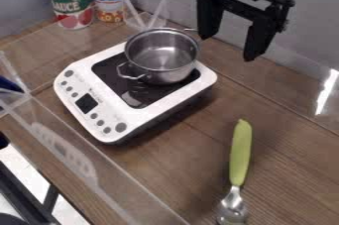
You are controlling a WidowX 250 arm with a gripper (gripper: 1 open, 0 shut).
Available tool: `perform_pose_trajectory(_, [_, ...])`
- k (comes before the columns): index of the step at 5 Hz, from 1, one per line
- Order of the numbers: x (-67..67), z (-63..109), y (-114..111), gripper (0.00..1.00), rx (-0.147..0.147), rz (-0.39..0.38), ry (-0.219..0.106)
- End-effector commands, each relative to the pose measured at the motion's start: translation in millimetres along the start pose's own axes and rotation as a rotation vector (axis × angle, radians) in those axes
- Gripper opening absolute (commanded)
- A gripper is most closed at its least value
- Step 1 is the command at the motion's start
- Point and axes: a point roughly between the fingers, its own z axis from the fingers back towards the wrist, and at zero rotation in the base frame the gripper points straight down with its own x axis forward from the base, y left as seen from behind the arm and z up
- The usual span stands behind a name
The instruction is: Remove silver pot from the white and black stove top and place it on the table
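Note:
The silver pot (161,54) stands upright on the black cooking surface of the white stove top (95,88), toward its back right corner, with no lid. The stove top rests on the brown wood-grain table (284,105). My gripper (231,35) hangs above the table to the right of the pot and a little behind it. Its two black fingers point down, spread apart, with nothing between them. It does not touch the pot.
Two labelled food cans (87,0) stand at the back left. A utensil with a yellow-green handle (239,156) and a metal end lies at the front right. A clear plastic rim (79,160) runs along the table's front edge.

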Motion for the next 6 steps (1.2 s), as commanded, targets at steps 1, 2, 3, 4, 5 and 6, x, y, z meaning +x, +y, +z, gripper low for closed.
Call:
perform_pose_trajectory(1, [4.7,-8.2,10,1.00,0.007,0.014,0.012])
perform_pose_trajectory(2, [13.3,-14.6,30,1.00,0.020,0.044,0.020])
perform_pose_trajectory(3, [15.2,-16.9,55,1.00,0.033,0.061,0.023])
perform_pose_trajectory(4, [16.9,-20.7,77,1.00,0.041,0.069,0.023])
perform_pose_trajectory(5, [17.1,-25.4,83,1.00,0.045,0.053,0.026])
perform_pose_trajectory(6, [16.0,-30.9,84,1.00,0.039,0.040,0.029])
